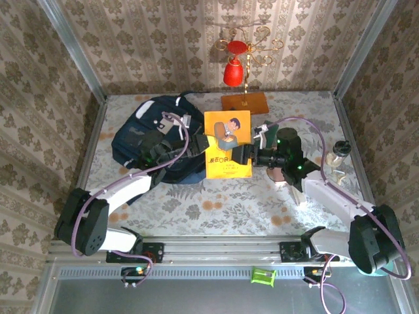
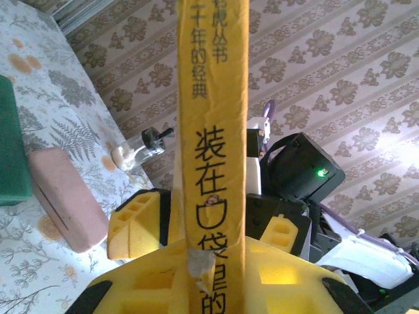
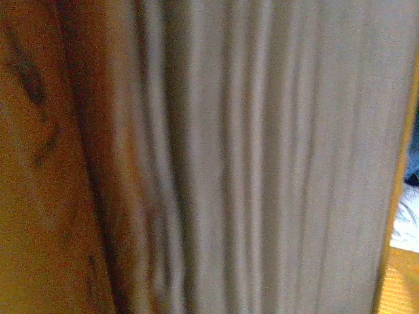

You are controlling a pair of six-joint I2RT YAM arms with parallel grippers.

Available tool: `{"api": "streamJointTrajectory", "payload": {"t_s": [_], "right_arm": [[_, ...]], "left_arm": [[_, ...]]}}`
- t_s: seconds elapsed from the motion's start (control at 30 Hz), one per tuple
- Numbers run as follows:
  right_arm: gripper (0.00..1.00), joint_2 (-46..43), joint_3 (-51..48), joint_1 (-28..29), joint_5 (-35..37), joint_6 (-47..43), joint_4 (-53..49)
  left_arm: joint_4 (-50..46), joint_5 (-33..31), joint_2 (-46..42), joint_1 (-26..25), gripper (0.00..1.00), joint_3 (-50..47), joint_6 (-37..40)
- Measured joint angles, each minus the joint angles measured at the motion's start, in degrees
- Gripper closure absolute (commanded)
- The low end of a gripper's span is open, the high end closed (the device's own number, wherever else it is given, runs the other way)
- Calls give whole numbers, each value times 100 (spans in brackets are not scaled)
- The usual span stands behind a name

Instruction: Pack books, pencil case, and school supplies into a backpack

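Observation:
A bright yellow book (image 1: 227, 140) hangs upright over the table's middle, just right of the navy backpack (image 1: 147, 131). My left gripper (image 1: 200, 145) is shut on its spine; the printed spine (image 2: 213, 98) rises between my own foam fingers (image 2: 131, 288). My right gripper (image 1: 251, 156) is at the book's opposite edge, its yellow fingers (image 2: 137, 222) spread to either side of the book without gripping it. The right wrist view has the page edges (image 3: 262, 157) blurred right against the lens. A pink piece (image 2: 62, 196) and a dark green piece (image 2: 12, 144) lie on the table beyond. The pencil case is the pink piece.
An orange slab with a gold stem and red bell (image 1: 244, 101) stands at the back. A small glass bottle (image 1: 339, 154) stands at the right edge. A small light green thing (image 1: 263, 276) sits on the near rail. Metal frame posts and wallpapered walls close in the table.

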Motion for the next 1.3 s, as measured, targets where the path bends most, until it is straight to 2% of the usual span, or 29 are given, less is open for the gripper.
{"api": "streamJointTrajectory", "payload": {"t_s": [0.07, 0.17, 0.27, 0.3, 0.33, 0.4, 0.43, 0.5, 0.57, 0.63, 0.73, 0.9, 1.13, 1.2, 1.3], "right_arm": [[12, 114, -17, 0, -140, 236, 496], [45, 210, -151, 0, -293, 739, 1399], [67, 181, -234, 0, -299, 1069, 1832], [78, 153, -238, 0, -254, 1150, 1834], [90, 122, -240, 0, -188, 1189, 1735], [99, 74, -240, -9, -11, 1180, 1401], [100, 46, -238, -11, 59, 1165, 1248], [100, -57, -238, -96, 205, 1106, 841], [100, -105, -236, -310, 345, 1025, 529], [100, -85, -238, -656, 455, 1003, 245], [100, -7, -262, -1099, 599, 957, 33], [100, 98, -319, -1335, 704, 813, -267], [100, 133, -426, -1368, 702, 678, -402], [100, 133, -490, -1381, 695, 673, -400], [100, 133, -601, -1423, 695, 658, -402]], "left_arm": [[-11, -4, -2, 0, 100, -2, -20], [-59, -68, -2, 44, 100, -48, -33], [-308, -240, -2, 114, 100, -109, 103], [-450, -299, -2, 114, 99, -111, 199], [-557, -334, -4, 111, 91, -109, 302], [-822, -407, -85, 101, 68, -96, 557], [-1056, -481, -138, 90, 57, -85, 787], [-1652, -859, -214, 114, 44, -50, 1322], [-2533, -1519, -258, 101, 36, 74, 2031], [-3541, -2461, -214, -15, 31, 326, 3003], [-4625, -3471, 201, -210, 30, 890, 4170], [-5678, -4332, 1329, -380, 30, 1781, 5375], [-6336, -4857, 2197, -706, 30, 2479, 5952], [-6441, -5141, 2409, -835, 32, 2774, 6052], [-6579, -5635, 2771, -997, 41, 3228, 6159]]}}
